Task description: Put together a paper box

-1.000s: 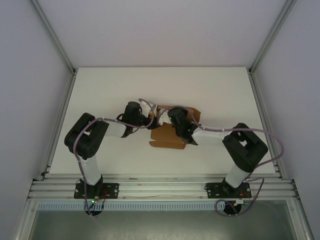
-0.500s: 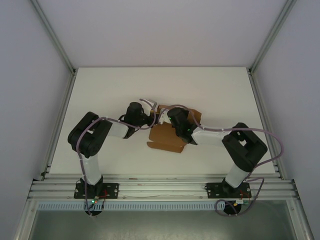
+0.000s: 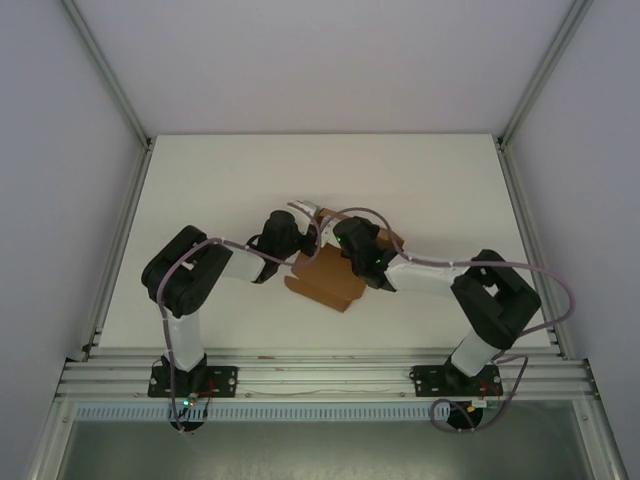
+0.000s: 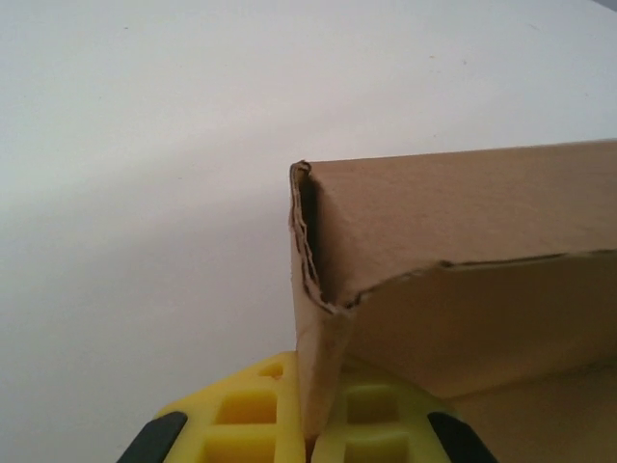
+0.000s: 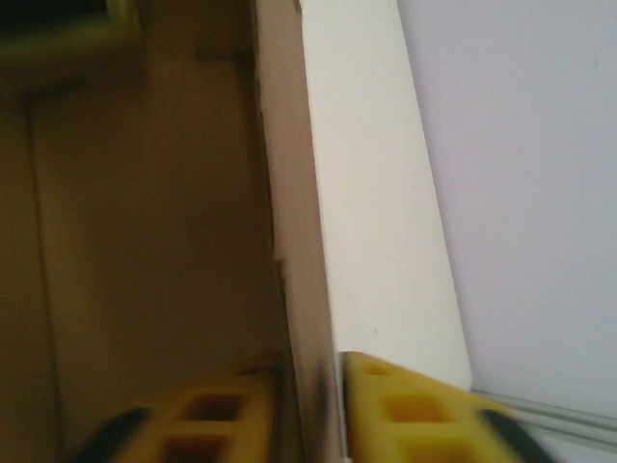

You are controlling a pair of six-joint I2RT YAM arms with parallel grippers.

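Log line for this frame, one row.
left gripper: shut on paper box wall | right gripper: opening around paper box edge | state: partly folded

Lab test cell here: plain white bench [image 3: 200, 180], blank white walls [image 3: 320, 60] around it, aluminium frame [image 3: 104, 75] rising behind it, slotted rail [image 3: 320, 375] along its near edge.

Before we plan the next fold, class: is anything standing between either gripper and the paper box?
Nothing visible does. The left gripper has a wall of the paper box clamped between its fingers, and the right gripper is opening around another panel's edge.
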